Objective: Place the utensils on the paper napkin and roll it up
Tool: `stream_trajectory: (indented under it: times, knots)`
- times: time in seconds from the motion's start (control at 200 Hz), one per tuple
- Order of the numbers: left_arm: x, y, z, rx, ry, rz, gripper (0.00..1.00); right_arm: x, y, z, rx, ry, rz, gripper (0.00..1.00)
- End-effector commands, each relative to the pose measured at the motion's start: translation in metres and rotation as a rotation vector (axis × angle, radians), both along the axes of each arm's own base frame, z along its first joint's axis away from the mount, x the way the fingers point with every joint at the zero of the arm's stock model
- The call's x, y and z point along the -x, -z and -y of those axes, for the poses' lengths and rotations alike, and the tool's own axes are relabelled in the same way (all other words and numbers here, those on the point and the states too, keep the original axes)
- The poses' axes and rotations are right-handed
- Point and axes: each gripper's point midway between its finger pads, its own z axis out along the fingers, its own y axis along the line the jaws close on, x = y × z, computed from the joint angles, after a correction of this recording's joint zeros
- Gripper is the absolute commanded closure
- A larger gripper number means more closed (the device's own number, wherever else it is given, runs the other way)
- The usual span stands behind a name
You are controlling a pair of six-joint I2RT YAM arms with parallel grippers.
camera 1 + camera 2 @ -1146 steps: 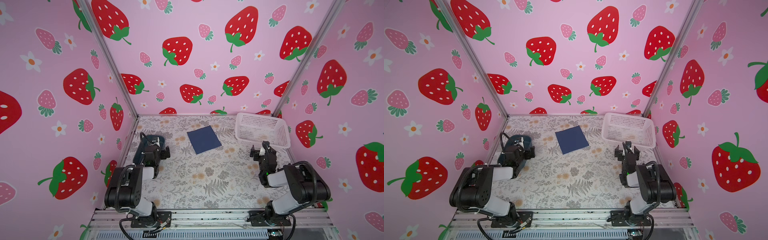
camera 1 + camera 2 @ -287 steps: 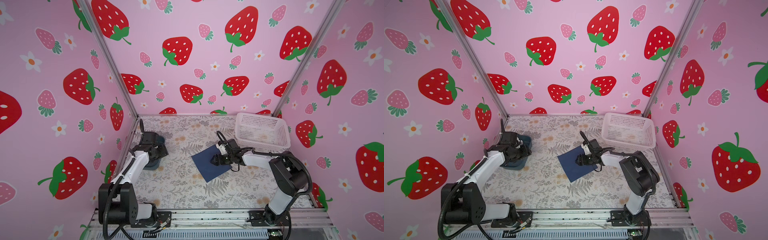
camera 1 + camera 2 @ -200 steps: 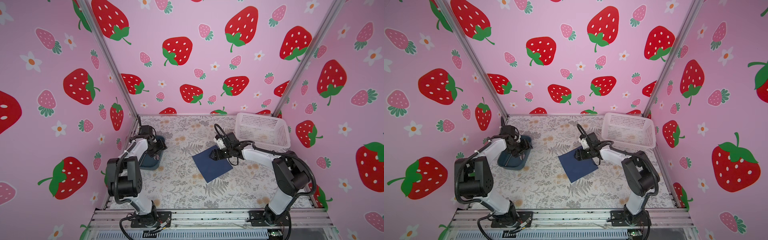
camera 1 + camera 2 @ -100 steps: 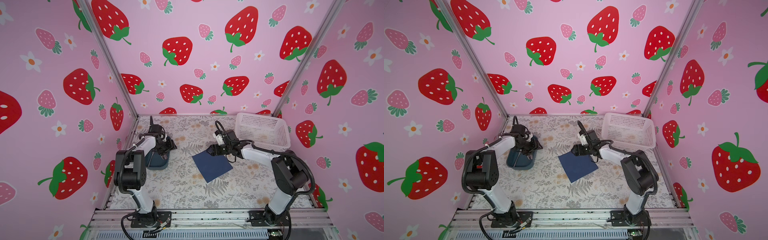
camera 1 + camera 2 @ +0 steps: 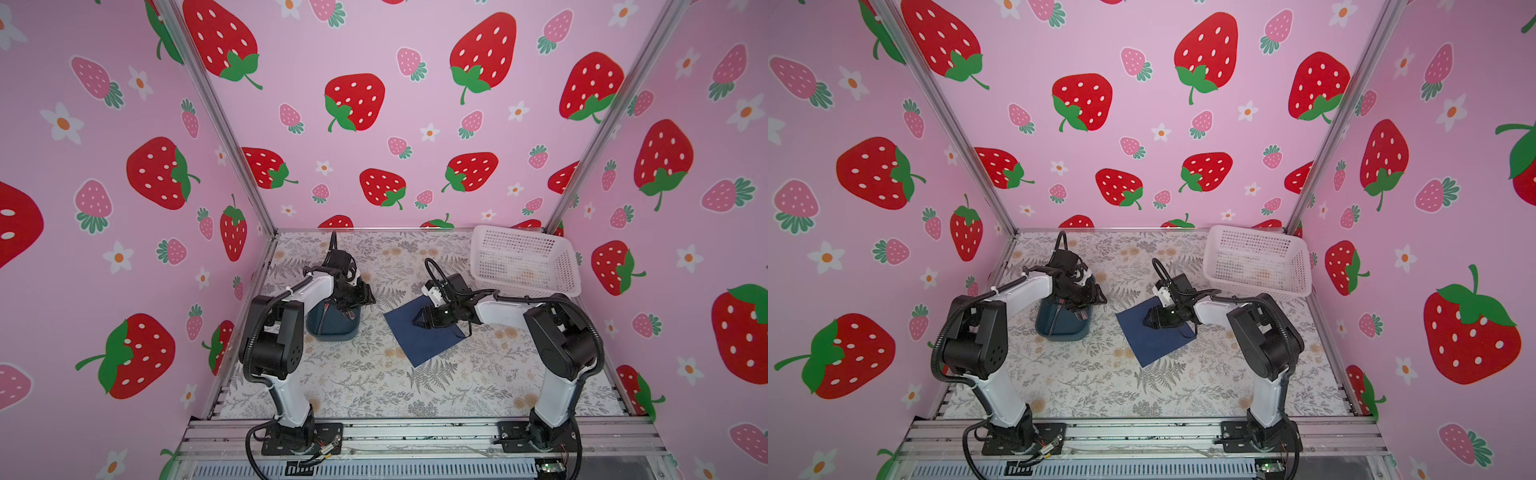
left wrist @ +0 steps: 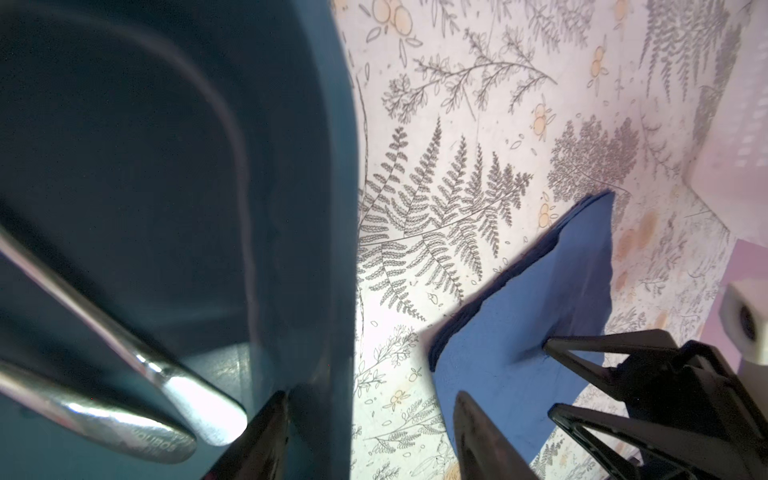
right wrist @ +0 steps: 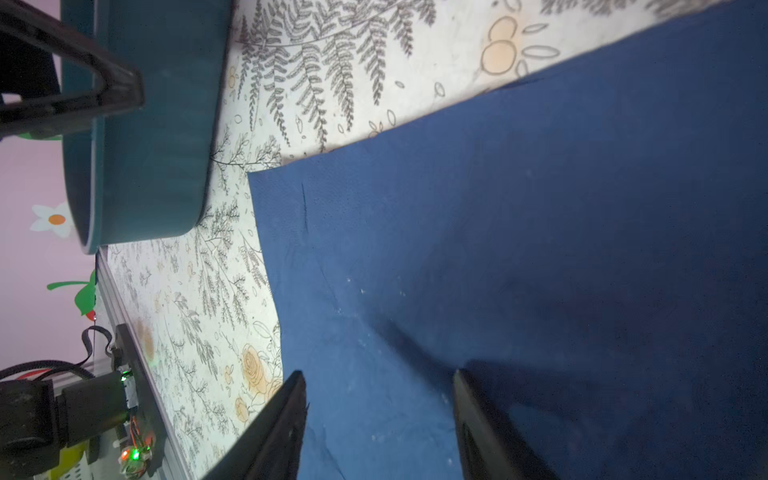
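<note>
**Paper napkin (image 5: 420, 345) flat at mid-surface, utensils (image 6: 183, 390) in the tub (image 5: 332, 330)**

The floral surface (image 5: 374, 390) carries everything I work with. At its far right corner stands the white mesh basket (image 5: 511, 246). On the left sits the dark teal tub. My left wrist view shows the utensils inside it as two glossy grey handle ends side by side. The paper napkin (image 5: 1154, 338) lies flat near the middle, just right of the tub but apart from it, with one corner turned toward the tub.

My left pincer (image 5: 352, 313) hangs at the tub's rim on the side nearest the napkin. Its jaws are partly apart and astride the wall, one finger inside and one outside, and it grips nothing. My right pincer (image 5: 417, 322) is down on the napkin's far half with its jaws also partly apart. One fingertip (image 6: 556, 347) presses a small crease into the paper, and the gap between the jaws holds nothing.
</note>
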Motion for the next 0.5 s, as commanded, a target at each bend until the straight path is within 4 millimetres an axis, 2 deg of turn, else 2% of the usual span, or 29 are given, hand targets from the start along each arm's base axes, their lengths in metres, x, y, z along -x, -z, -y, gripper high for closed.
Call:
stream_trajectory:
  times: [0.0, 0.155, 0.22, 0.31, 0.495]
  knots:
    - [-0.006, -0.032, 0.001, -0.009, -0.004, 0.097, 0.35, 0.037, 0.019, 0.017, 0.053, -0.059, -0.079, 0.42]
    - [-0.004, -0.049, -0.017, -0.092, -0.030, 0.157, 0.33, 0.056, 0.033, 0.032, 0.116, -0.146, -0.080, 0.42]
    - [-0.004, -0.054, -0.028, -0.139, -0.062, 0.178, 0.31, 0.055, 0.033, 0.033, 0.130, -0.170, -0.062, 0.42]
    - [-0.004, -0.057, -0.047, -0.195, -0.123, 0.200, 0.30, 0.051, 0.023, 0.020, 0.077, -0.208, -0.049, 0.42]
    - [0.002, -0.059, -0.068, -0.189, -0.182, 0.196, 0.30, 0.038, 0.023, 0.013, 0.096, -0.218, -0.028, 0.40]
